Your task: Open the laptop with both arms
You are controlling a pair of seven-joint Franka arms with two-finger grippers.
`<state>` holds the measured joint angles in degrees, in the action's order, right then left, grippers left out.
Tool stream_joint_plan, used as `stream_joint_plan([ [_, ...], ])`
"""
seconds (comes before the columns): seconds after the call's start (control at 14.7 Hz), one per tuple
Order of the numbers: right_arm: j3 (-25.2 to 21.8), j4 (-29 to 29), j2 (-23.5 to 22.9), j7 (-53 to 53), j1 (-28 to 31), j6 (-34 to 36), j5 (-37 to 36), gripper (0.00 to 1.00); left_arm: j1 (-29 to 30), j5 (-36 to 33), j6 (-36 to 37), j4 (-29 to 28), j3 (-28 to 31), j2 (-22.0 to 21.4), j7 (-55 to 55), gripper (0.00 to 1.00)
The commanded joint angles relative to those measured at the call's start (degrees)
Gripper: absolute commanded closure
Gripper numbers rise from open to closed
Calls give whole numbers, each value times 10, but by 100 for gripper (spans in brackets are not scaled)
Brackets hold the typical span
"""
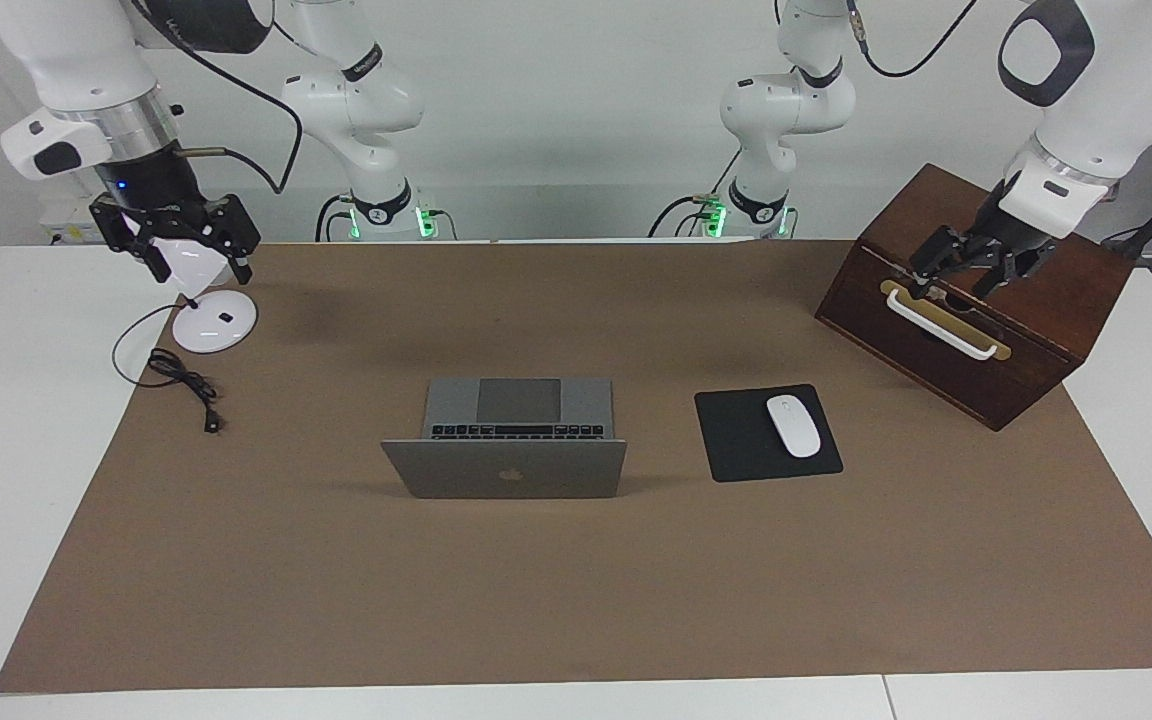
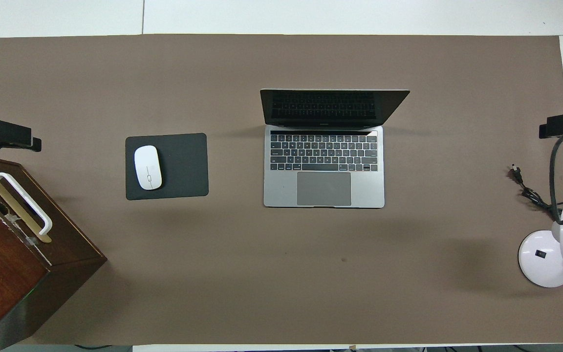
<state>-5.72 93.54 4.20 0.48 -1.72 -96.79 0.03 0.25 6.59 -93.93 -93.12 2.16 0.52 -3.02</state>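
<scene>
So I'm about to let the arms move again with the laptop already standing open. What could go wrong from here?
1. The left gripper hangs open high up beside the wooden box, by its white handle; lowering could snag it.
2. The right gripper hangs open high up, off to the side of the desk lamp; a swing could tip it or catch its cord.
3. The laptop has its lid upright; a push on the lid could slide it or fold it back.

Apple logo on laptop [image 1: 506,468] lid

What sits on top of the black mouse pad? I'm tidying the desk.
Only a white oval computer mouse lies on the square black mouse pad. Whatever is beneath the pad is covered.
</scene>
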Motion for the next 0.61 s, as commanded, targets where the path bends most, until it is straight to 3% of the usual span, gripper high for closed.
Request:
stream_joint_plan([
  [0.0, 12, -42, -6, -14, 17, 46, 6, 0, -6, -22, 16, 23, 2, 6, 7, 0],
  [0.55, 21, -42, -5, -13, 22, 67, 5, 0, -2, -22, 23, 25, 5, 5, 6, 0],
])
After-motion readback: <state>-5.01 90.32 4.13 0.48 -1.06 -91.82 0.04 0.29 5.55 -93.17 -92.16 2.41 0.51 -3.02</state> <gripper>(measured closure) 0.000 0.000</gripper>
